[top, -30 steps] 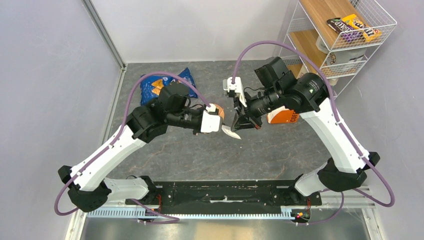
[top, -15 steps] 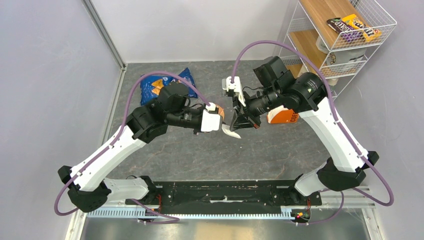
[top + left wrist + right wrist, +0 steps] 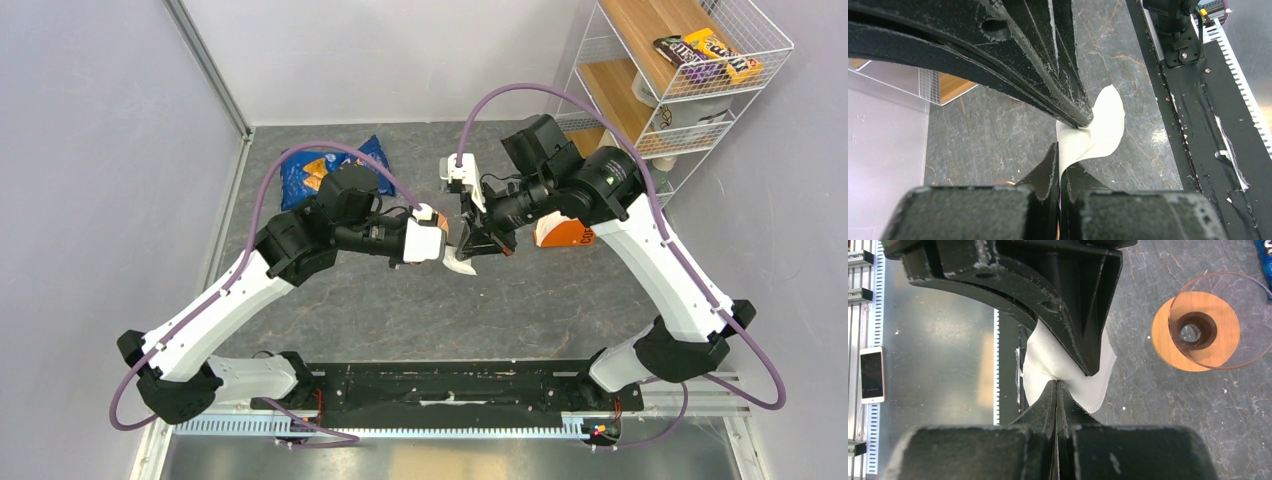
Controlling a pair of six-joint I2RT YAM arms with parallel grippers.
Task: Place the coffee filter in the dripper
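Observation:
The white paper coffee filter (image 3: 461,264) hangs in the air between my two grippers. My left gripper (image 3: 447,250) is shut on one edge of it, as the left wrist view shows (image 3: 1060,150), with the filter (image 3: 1102,131) curling out to the right. My right gripper (image 3: 472,247) is shut on the opposite edge (image 3: 1055,385), the filter (image 3: 1094,388) spreading both ways. The two grippers meet tip to tip. The orange dripper (image 3: 1168,342) with its dark centre stands on the table beyond, under a clear round rim (image 3: 1248,290). In the top view my left wrist partly hides it.
An orange-and-white pack (image 3: 565,233) lies right of the right gripper. A blue snack bag (image 3: 322,165) lies at the back left. A wire shelf (image 3: 690,70) stands at the back right. A phone (image 3: 872,374) lies on the metal strip near the black base rail (image 3: 450,385).
Both grippers, holding the filter together, have hardly moved. The orange dripper still shows in part beside my left wrist.

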